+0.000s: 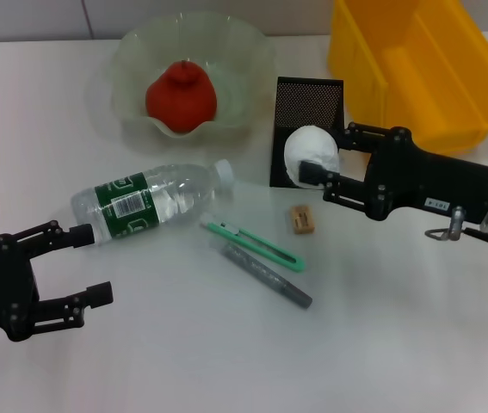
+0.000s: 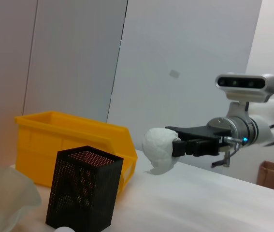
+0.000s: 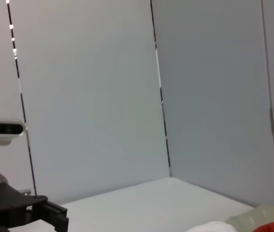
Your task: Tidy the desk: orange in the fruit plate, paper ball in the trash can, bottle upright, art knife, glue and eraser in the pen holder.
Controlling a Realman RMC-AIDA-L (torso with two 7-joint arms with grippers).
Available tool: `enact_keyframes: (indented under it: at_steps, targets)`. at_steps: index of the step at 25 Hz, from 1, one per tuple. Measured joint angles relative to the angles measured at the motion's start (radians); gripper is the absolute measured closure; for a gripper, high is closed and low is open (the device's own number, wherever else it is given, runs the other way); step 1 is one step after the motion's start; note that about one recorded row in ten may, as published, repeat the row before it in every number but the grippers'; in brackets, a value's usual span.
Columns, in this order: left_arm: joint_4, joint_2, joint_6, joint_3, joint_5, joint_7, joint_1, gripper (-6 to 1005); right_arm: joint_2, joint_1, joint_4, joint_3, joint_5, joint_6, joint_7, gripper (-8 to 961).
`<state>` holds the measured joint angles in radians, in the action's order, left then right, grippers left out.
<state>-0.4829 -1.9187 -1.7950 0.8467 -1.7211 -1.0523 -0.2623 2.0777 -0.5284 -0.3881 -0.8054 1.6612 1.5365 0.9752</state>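
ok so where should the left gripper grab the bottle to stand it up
Probably around the labelled middle of the bottle, coming down from above with the fingers across its width. It lies on its side, cap toward the pen holder and base by the open left gripper. The round body gives parallel sides there, and the middle leaves room to swing the base down. The right gripper holds the paper ball.

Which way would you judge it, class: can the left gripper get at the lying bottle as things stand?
Probably yes. The left gripper is open beside the bottle's base end, with only bare table between. The right gripper, busy with the paper ball, is well clear.
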Motion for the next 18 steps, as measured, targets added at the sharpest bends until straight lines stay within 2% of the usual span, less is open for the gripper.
enact_keyframes:
  at_steps: [12, 18]
  targets:
    - [0.0, -0.003, 0.004, -0.002, -0.001, 0.005, -0.003, 172, 0.004, 0.003, 0.026, 0.009, -0.027, 0.005, -0.021, 406]
    - [-0.001, -0.003, 0.004, -0.002, -0.002, 0.004, -0.003, 172, 0.005, 0.028, 0.078, 0.009, -0.182, 0.003, -0.11, 406]
